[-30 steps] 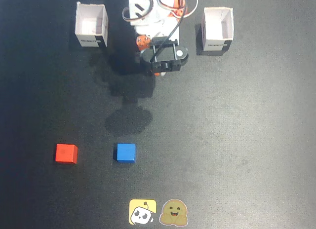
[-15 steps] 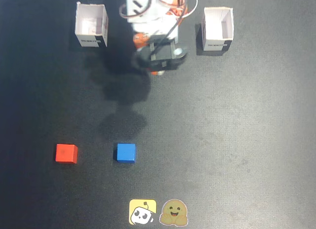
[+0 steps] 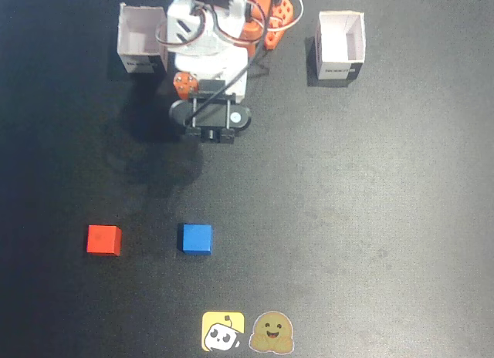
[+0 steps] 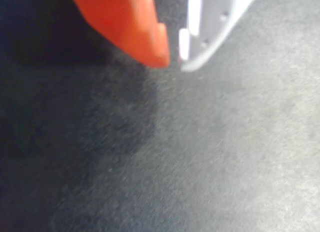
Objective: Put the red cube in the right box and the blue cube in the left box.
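The red cube (image 3: 103, 240) lies on the black table at the lower left of the fixed view. The blue cube (image 3: 196, 239) lies to its right, a little apart. The arm stands at the top centre, folded over its base, with its black wrist part (image 3: 210, 119) pointing down the picture, far above both cubes. In the wrist view the gripper (image 4: 172, 59) enters from the top: an orange finger (image 4: 130, 22) and a white finger (image 4: 210, 27) with tips nearly touching, shut on nothing. No cube shows in the wrist view.
Two open white boxes stand at the top of the fixed view: one on the left (image 3: 141, 40) beside the arm's base, one on the right (image 3: 340, 45). Two stickers (image 3: 245, 332) lie at the bottom edge. The table is dark felt.
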### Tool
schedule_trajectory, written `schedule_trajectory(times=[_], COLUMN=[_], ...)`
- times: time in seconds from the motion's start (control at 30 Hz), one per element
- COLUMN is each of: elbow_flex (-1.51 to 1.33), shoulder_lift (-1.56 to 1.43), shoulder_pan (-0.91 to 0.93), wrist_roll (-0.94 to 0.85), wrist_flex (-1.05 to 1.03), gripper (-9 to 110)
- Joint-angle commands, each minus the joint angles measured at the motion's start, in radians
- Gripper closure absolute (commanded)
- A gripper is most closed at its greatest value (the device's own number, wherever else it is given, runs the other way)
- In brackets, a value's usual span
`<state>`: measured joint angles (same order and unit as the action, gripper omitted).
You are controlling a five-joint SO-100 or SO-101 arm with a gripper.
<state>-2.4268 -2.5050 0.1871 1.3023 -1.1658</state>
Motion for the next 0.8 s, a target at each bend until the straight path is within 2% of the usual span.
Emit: schedule_trajectory(times=[0.0, 0.43, 0.77], elbow_flex=[0.115, 0.359, 0.518], shoulder_lift=[0.086, 0.433, 0.626], shoulder_pan=[0.032, 0.219, 0.287], wrist_roll=[-0.012, -0.084, -0.109], wrist_flex=[0.021, 0.091, 0.126], gripper=[101, 101, 97])
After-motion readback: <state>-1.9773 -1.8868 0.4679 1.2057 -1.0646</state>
